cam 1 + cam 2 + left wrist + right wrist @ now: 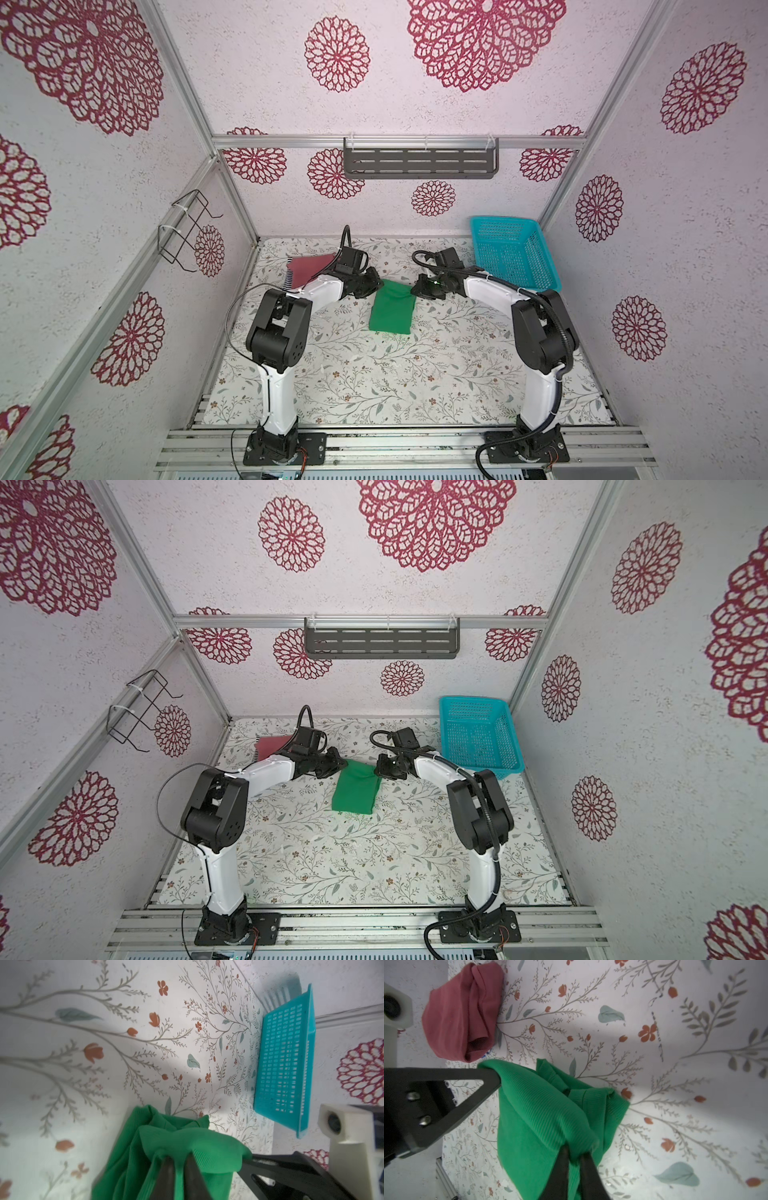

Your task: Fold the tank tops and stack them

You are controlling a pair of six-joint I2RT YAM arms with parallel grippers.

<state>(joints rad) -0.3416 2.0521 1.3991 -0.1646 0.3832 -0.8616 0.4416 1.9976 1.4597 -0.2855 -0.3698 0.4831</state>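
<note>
Green tank top: one. It is lying folded into a narrow oblong at the middle of the counter, with its far edge tenting up off the surface.
Left fingers: clenched on the far-left corner of the green tank top. You are seeing a strip of cloth caught between them.
Right fingers: gripping the far-right corner, with the ribbed cloth bunching over their tips.
Red-pink tank top: one. It is sitting folded at the far left of the counter, well apart from the green one.
Striped tank top: one. It is lying under the red-pink one, and only its left edge is showing in the top views.
Basket: one, teal mesh, standing at the far right.
Handling, as judged: you are dealing with a light, limp ribbed knit. It is sagging between the two holds and will likely be slumping wherever nothing is supporting it. It is not fragile, though the folded layers are apt to be sliding over each other.
Hold, as judged: you are best pinching both far corners through every layer at once and keeping the two holds level.
Count: you are tallying three tank tops, two stacked and one folded apart; one basket; two arms.
</note>
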